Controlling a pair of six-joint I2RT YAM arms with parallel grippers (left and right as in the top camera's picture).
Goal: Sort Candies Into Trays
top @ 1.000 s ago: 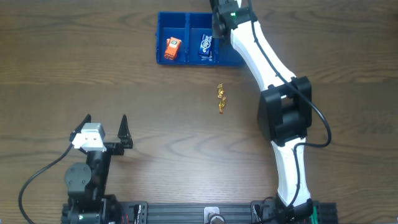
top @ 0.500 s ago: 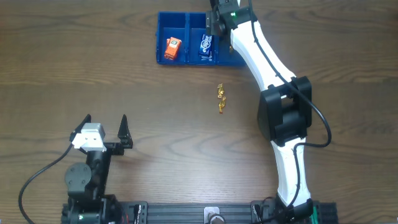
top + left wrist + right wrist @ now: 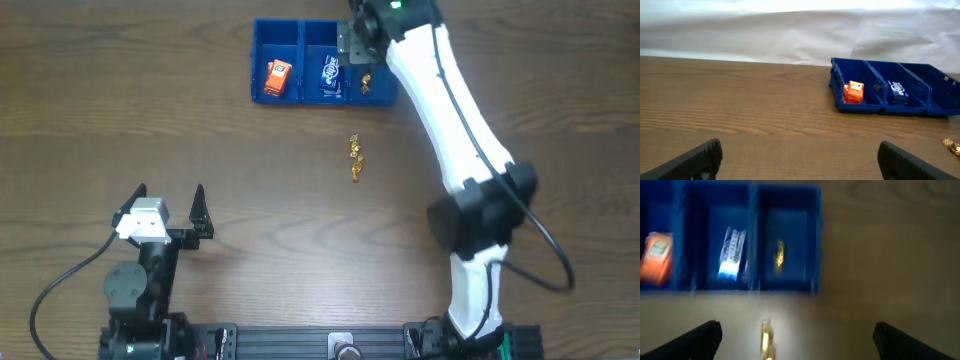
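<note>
Top view. Blue tray, 12 o'clock: orange candy, blue candy, gold candy, one kind per compartment. Loose gold candies at its 6 o'clock, likely awaiting pickup. Right gripper: arm extended above tray, jaws apart, empty. Left gripper: arm folded at 7 o'clock, jaws apart.

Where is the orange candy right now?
In the top view, the orange candy sits in the left compartment of the blue tray, at the table's far side, beside the blue-wrapped candy in the middle compartment.
</note>
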